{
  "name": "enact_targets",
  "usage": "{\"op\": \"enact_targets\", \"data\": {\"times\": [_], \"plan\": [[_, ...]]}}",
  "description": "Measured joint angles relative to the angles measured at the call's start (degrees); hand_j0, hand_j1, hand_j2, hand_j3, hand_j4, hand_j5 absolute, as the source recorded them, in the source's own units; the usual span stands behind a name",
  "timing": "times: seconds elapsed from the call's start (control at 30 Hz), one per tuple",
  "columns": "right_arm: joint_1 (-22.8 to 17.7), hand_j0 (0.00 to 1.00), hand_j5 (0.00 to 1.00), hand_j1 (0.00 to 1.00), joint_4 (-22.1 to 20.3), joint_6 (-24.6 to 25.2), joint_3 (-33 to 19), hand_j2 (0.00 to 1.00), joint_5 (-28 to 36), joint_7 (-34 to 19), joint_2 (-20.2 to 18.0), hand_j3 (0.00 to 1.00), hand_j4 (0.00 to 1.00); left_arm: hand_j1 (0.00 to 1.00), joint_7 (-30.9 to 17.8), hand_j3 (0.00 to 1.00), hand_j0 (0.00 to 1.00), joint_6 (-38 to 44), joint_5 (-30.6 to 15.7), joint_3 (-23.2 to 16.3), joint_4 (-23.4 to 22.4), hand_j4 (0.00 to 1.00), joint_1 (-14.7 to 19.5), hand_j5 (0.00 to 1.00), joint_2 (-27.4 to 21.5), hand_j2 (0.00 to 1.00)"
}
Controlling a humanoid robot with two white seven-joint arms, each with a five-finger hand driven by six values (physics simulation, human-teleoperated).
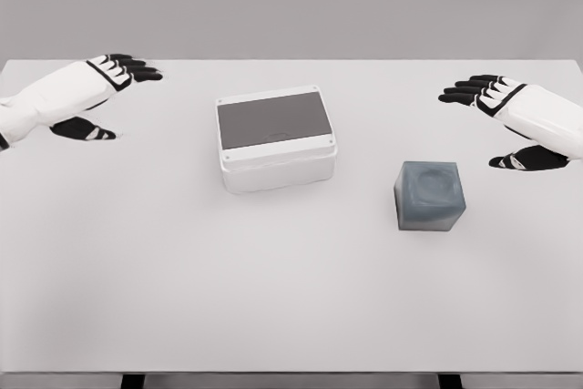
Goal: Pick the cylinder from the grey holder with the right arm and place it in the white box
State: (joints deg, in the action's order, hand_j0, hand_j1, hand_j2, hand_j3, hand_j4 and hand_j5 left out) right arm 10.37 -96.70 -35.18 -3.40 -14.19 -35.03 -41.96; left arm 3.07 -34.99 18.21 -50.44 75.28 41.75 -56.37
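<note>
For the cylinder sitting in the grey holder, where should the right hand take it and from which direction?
From above. Only the cylinder's round top shows, sunk in the grey holder, so pinch its top rim with fingertips. The right hand, open, hovers to the holder's right; how far the cylinder protrudes cannot be told.

No text, label, brand or number is readable on any surface here; all the things are plain.
</note>
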Motion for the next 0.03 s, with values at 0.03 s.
{"op": "enact_targets", "data": {"times": [0.03], "plan": [[0.0,1.0,1.0,1.0,-0.01,0.0,-0.01,1.0,0.0,0.0,0.0,1.0,1.0,1.0,-0.01,1.0,1.0,0.0,-0.91,0.02,0.73,1.0,-0.97,1.0,-1.12,1.0]]}}
